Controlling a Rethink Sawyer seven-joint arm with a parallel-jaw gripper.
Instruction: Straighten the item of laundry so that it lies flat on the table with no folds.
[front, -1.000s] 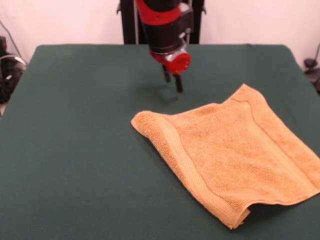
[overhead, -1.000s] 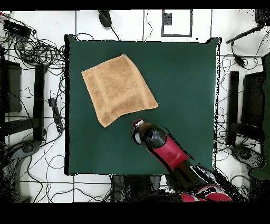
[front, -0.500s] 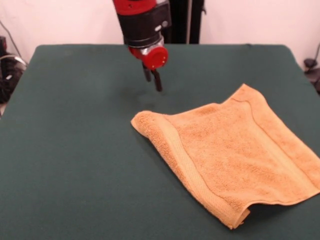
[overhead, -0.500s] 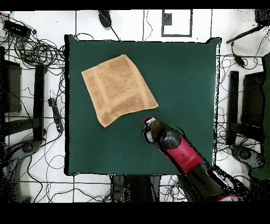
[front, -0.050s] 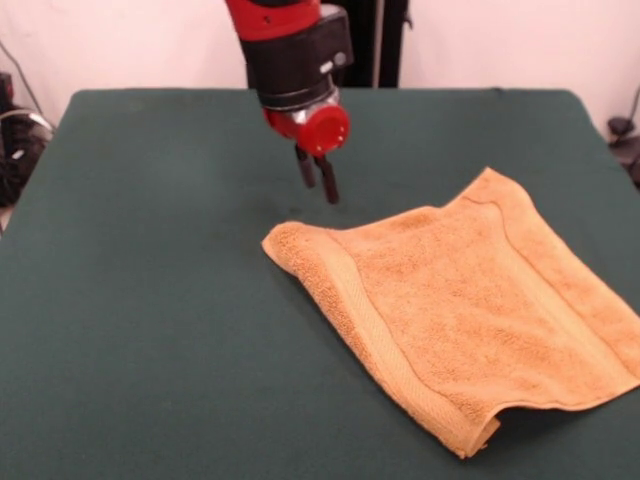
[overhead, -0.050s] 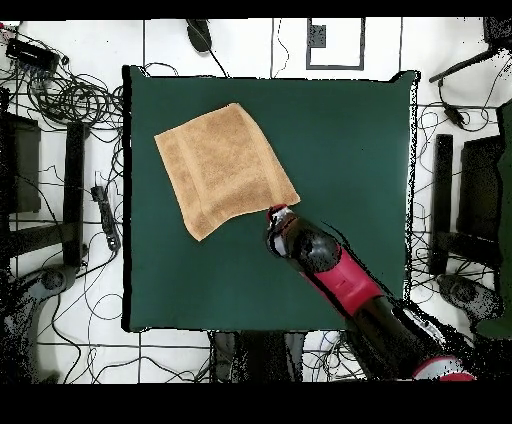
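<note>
Towel: orange-tan terry, lying toward the 4 o'clock part of the front view; in the overhead view it sits toward 10 o'clock on the table. Paler woven bands run near two opposite edges.
Towel condition: not flat. The edge facing 8 o'clock in the front view looks doubled, a thick rolled border with a second layer showing at the 6 o'clock corner, which lifts slightly off the cloth.
Table: dark green felt-like covering, bare around the towel.
Hand: two dark fingers pointing down, close together with a narrow gap, holding nothing. It hangs above the table just off the towel's 11 o'clock corner in the front view, not touching it.
Arm: red and black, reaching in from 5 o'clock in the overhead view.
Step in hand (judged): lining up on the near corner for a pinch.
Risk 1: fingers this close together, if off line, may press the corner down rather than straddle it, so no cloth is caught.
Risk 2: a pinch on the doubled border could catch both layers, so that a pull drags the whole towel instead of opening the fold.
Risk 3: descending beside the corner would hit bare felt and close on nothing.
Risk 4: a pull toward 4 o'clock in the front view could carry the towel over the nearby table edge.
</note>
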